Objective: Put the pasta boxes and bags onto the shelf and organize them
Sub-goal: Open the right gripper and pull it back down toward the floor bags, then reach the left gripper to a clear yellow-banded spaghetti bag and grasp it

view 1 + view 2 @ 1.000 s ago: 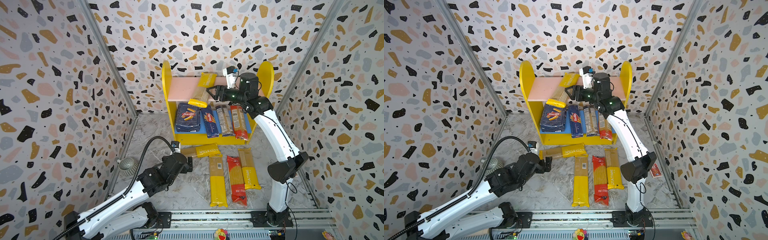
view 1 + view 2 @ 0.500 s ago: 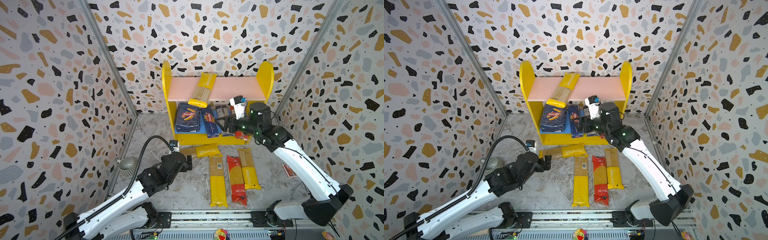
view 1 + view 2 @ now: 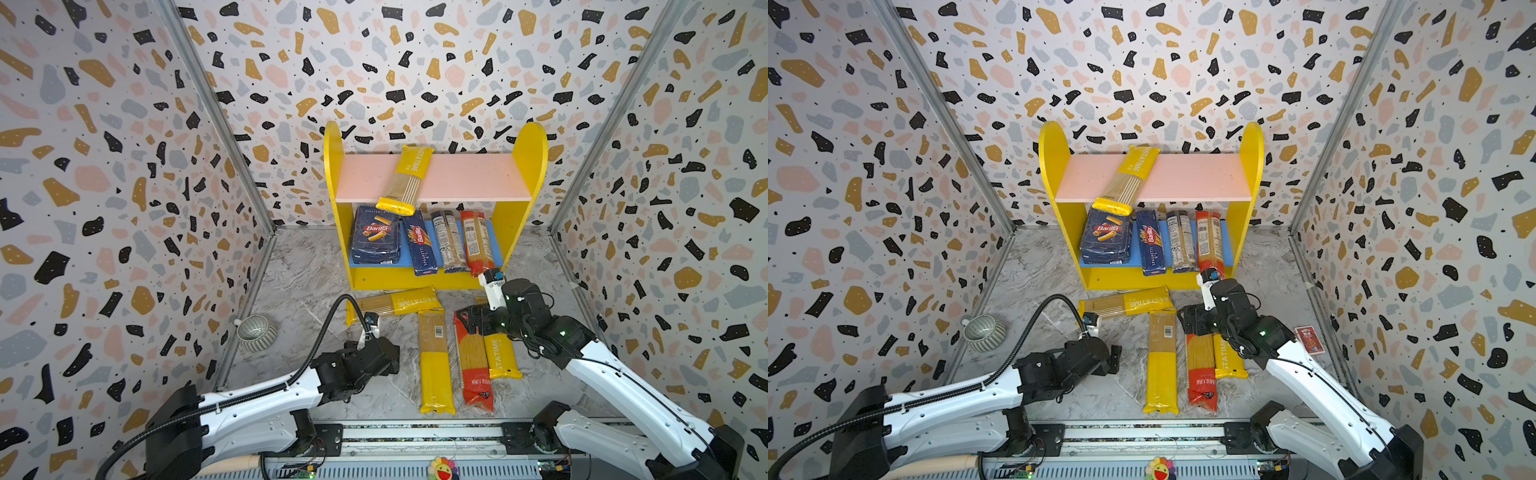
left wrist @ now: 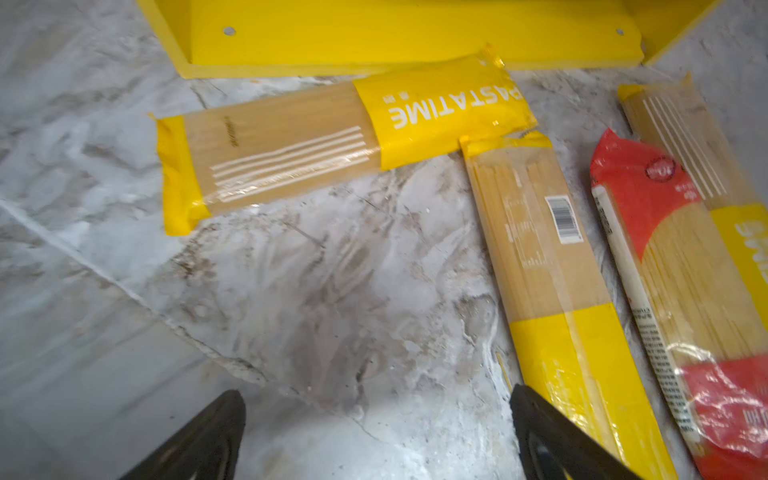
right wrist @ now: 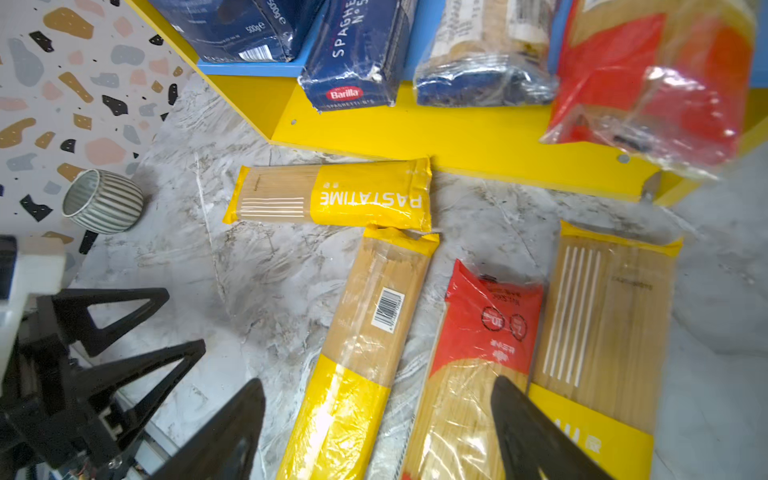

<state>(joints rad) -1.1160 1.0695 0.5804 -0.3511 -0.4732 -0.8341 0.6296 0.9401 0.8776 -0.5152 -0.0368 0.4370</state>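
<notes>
1. A small two-tier shelf with yellow round-topped sides, pink upper board and blue lower board (image 3: 469, 176) stands at the back of the grey marble-patterned surface (image 3: 299, 270).
2. Upper board: one yellow-and-clear PASTATIME spaghetti bag (image 3: 407, 176) lies slanted, with its near end overhanging the front edge.
3. Lower board, left to right in both top views:
   - wide dark blue Barilla rigatoni pack (image 3: 375, 237)
   - narrow dark blue Barilla spaghetti box (image 3: 422, 245)
   - clear bag with dark label (image 3: 449, 241)
   - red-and-clear bag (image 3: 476, 241)
4. On the surface, a crosswise yellow bag (image 3: 397, 303) lies just beside the shelf base.
5. Nearer the arms, three bags lie side by side: a yellow barcode bag (image 3: 434, 361), a second red-and-clear bag (image 3: 473, 365) and an outer yellow bag (image 3: 500, 357).
6. Left end effector (image 4: 376, 432): fingers wide apart with nothing between them, over bare surface just beside the yellow barcode bag.
7. Right end effector (image 5: 378, 428): fingers apart with nothing clamped, over the shelf-side part of the second red-and-clear bag. I cannot tell whether it touches the bag.
8. A ribbed grey bowl (image 3: 255, 332) sits by the left wall, and a small red card pack (image 3: 1309, 338) lies near the right wall.
</notes>
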